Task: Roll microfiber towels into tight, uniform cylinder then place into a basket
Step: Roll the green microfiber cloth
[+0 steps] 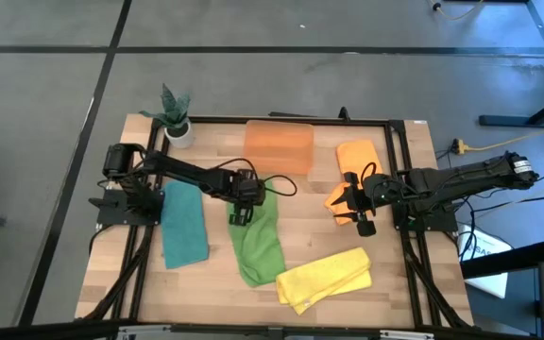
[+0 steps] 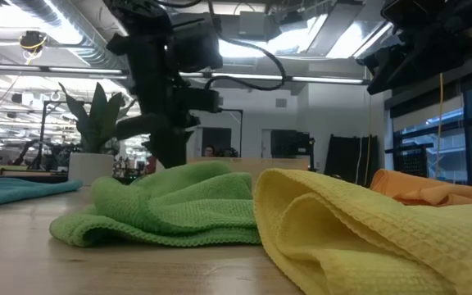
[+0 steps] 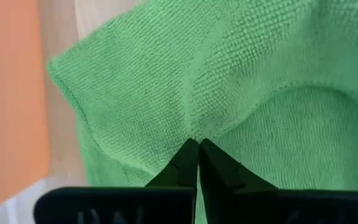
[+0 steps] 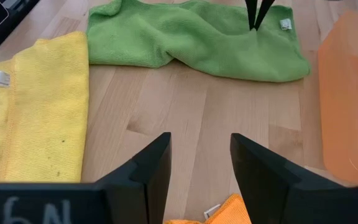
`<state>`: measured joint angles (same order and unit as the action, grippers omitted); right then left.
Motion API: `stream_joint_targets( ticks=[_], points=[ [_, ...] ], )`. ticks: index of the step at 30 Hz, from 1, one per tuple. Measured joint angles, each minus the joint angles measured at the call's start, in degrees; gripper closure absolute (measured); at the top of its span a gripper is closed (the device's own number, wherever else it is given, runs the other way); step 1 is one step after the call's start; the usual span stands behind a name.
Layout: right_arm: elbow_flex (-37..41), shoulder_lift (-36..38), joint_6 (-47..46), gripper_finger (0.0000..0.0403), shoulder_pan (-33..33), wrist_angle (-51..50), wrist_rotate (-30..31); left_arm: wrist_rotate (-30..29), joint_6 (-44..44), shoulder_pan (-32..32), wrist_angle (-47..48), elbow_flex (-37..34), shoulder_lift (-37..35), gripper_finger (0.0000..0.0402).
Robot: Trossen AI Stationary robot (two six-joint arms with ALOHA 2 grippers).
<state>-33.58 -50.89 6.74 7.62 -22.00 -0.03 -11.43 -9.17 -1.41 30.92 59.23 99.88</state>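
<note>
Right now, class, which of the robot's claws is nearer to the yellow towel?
Right. The right claw hangs open above bare table, beside an orange towel. The left claw is farther off, shut on the green towel.

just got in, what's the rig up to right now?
The left gripper is shut, pinching a fold of the crumpled green microfiber towel in the middle of the wooden table. The right gripper hangs open above bare table, next to an orange towel. The flat teal towel and the loosely folded yellow towel lie untouched. Nothing is rolled yet, and no towel shows in the translucent orange basket.
</note>
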Motion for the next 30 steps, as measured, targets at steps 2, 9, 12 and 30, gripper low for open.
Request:
stream_joint_targets(
  ticks=[2, 9, 12, 30],
  points=[
    [0.0, 0.0, 0.0, 0.0237, 0.02, -0.02, 0.0, -0.04, 0.04, 0.0, 2.38, 0.92, 0.0, 0.0401],
    [0.0, 0.0, 0.0, 0.0237, 0.0, 0.0, 0.0, -2.84, 0.97, 0.11, 10.94, 5.61, -0.02, 0.0401],
    [0.0, 0.0, 0.0, 0.0237, 0.0, 0.0, 0.0, -2.88, 1.6, 0.14, 16.97, 7.92, -0.02, 0.0401],
    [0.0, 0.0, 0.0, 0.0237, 0.0, -0.13, 0.0, -0.08, 6.1, 0.79, 32.6, 11.57, -0.07, 0.0401]
  ],
)
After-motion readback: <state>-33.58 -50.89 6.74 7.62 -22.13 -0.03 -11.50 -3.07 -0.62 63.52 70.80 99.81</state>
